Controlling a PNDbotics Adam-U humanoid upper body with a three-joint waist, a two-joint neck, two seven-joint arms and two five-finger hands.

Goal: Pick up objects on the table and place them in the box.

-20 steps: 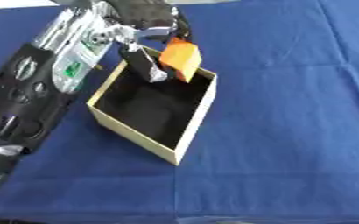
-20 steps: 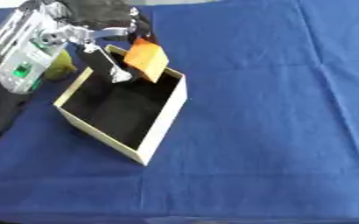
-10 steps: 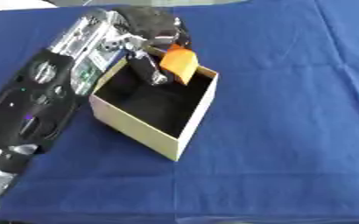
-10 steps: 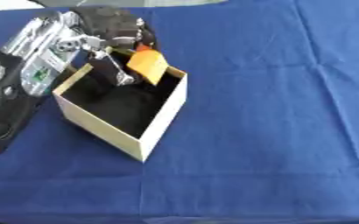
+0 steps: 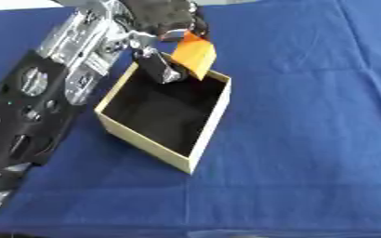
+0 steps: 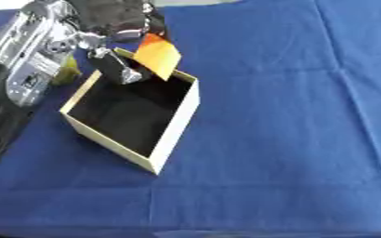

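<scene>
A wrinkled blue cloth is spread over the worktop (image 5: 307,139), with wide bare room to the right. A square tan cardboard box (image 5: 200,148), dark inside, is set left of centre. Over its far rim a thick orange block (image 5: 195,53) is pinched by the curled left hand (image 5: 163,18); its fingertips are hidden.

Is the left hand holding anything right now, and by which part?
Yes: the left hand pinches the thick orange block by its upper edge, above the far rim of the open cardboard box.
</scene>
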